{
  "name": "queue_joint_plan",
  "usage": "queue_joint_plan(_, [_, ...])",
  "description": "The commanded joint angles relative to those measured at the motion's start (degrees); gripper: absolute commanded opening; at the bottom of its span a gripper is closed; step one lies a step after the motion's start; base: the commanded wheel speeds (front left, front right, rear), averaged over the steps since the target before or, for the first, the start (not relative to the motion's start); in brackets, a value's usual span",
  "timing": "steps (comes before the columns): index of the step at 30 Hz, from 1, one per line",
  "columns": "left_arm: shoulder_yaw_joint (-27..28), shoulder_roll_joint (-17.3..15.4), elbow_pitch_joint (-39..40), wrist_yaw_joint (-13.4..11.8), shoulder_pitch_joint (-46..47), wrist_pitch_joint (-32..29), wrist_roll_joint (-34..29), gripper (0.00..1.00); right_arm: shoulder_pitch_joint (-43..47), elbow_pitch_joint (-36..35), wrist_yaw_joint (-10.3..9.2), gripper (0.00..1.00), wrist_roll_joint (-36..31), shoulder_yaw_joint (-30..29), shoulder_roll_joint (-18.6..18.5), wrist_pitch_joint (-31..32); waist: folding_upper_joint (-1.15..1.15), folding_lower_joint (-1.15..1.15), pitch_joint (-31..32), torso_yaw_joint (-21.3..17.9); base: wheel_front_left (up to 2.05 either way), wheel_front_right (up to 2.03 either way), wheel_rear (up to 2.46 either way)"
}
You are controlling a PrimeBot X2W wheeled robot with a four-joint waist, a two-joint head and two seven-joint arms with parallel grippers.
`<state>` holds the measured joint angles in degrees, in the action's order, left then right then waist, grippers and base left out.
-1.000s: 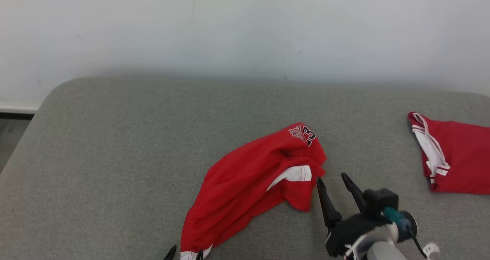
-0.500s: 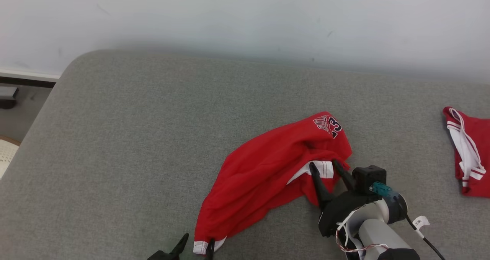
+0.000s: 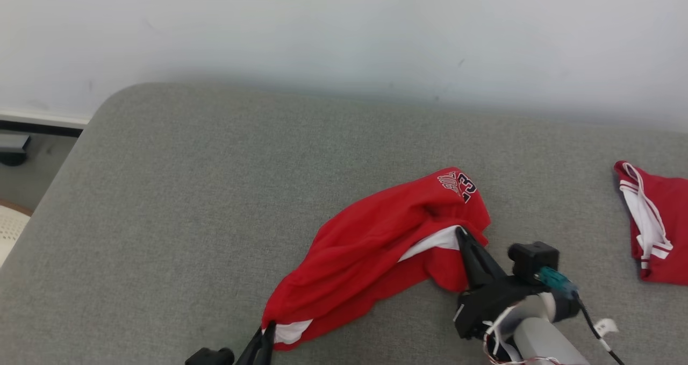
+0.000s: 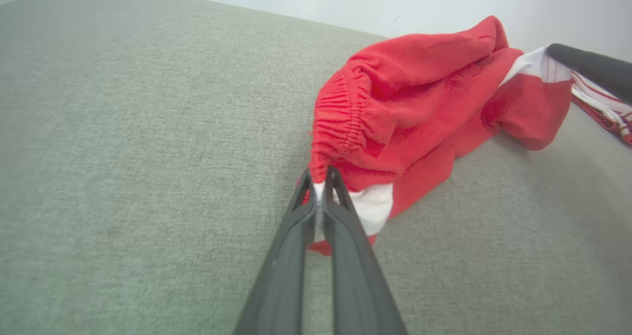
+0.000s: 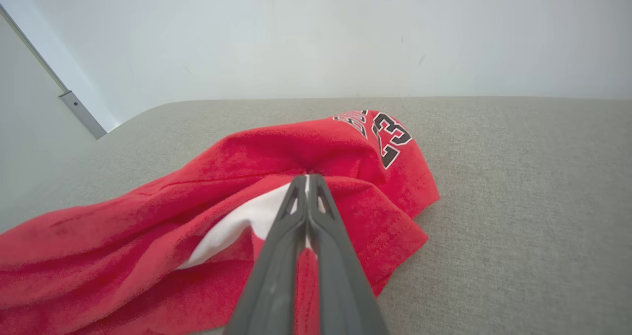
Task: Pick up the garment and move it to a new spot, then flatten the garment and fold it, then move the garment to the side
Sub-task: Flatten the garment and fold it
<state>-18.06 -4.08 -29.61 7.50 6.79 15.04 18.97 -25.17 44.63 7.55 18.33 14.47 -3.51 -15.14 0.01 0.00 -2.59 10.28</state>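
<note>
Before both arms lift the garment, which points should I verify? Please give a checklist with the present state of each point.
1. Left gripper is shut on the white-trimmed corner of the garment: ok.
2. Right gripper is shut on the garment beside its white band: ok.
3. The two grips sit at opposite ends of the garment: ok.
4. Each grip holds a single layer of cloth: cannot tell.
5. Other garment lies apart from it, at the right of the cushion: ok.
</note>
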Motion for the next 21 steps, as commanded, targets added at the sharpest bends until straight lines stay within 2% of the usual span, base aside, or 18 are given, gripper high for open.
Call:
queue_joint_plan(1, [0.61,-0.80,0.95,-0.10,-1.51,0.11,0.13,0.00,1.58,-1.48,-0.14,0.00,0.58,-0.57,-0.91,-0.03,-0.01,0.00,1.02,-0.63,0.00,0.00,0.00])
queue_joint_plan(7, [2.28,-2.57,5.19,-0.10,-2.66,0.11,0.10,0.00,5.31,-7.43,-0.14,0.00,1.64,-0.73,-2.76,-0.03,-0.01,0.00,2.91,-2.46,0.00,0.00,0.00])
queue_joint_plan(11, [0.54,-4.11,6.24,-0.10,1.53,0.10,0.79,0.00,3.70,-9.71,-0.14,0.00,2.85,0.45,-3.39,-0.03,-0.01,0.00,2.54,-3.75,0.00,0.00,0.00])
queue_joint_plan(14, [-2.41,-6.28,6.07,-0.10,7.99,-1.28,1.55,0.00,0.15,-9.18,-0.14,0.00,3.75,2.54,-4.71,-0.03,-0.01,0.00,1.34,-4.43,0.00,0.00,0.00])
queue_joint_plan(21, [-5.09,-11.32,2.16,-0.13,31.15,-10.26,12.93,0.00,-18.67,-4.38,-0.14,0.00,7.25,8.45,-7.18,3.42,-0.01,0.00,-7.91,-6.84,0.00,0.00,0.00])
